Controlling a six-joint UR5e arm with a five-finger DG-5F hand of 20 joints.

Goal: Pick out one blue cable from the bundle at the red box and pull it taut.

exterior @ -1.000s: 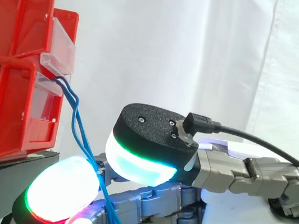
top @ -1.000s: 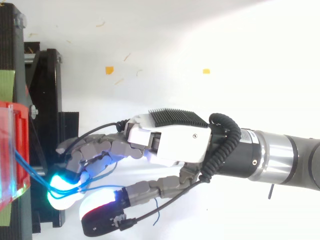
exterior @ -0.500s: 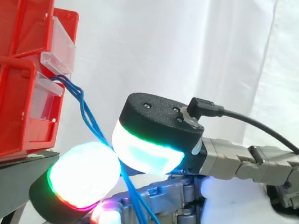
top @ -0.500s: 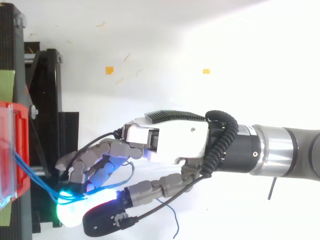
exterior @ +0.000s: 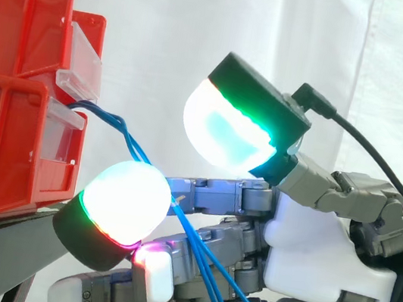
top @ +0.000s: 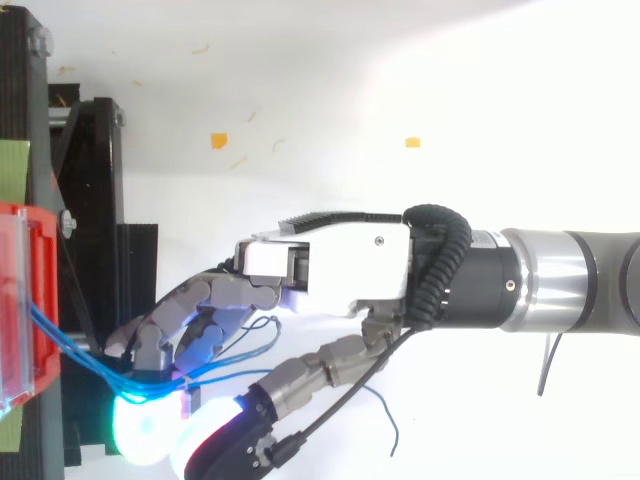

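Several thin blue cables point(exterior: 111, 116) leave the clear flap of the lower red bin point(exterior: 3, 143) and run down and to the right into my hand point(exterior: 323, 254). There they pass between two fingers, behind a white-glowing fingertip point(exterior: 121, 199), and hang on below the palm. The stretch from bin to fingers is slightly bowed. My thumb point(exterior: 228, 128) is lifted clear above the cables, its pad glowing cyan and green. In the top view the cables point(top: 70, 350) cross from the red bin point(top: 40, 290) to the fingers of my hand point(top: 340, 270), then loop loosely beneath it.
A second red bin point(exterior: 17, 7) with its own clear flap point(exterior: 81, 63) is stacked above the lower one, both on a black stand point(top: 100, 200). A white curtain hangs behind. Small yellow scraps point(top: 219, 140) lie on the white surface below.
My hand has risen and drawn slightly away from the bin, lifting the cables so they run flatter out of the flap. The thumb has swung up off the cables.
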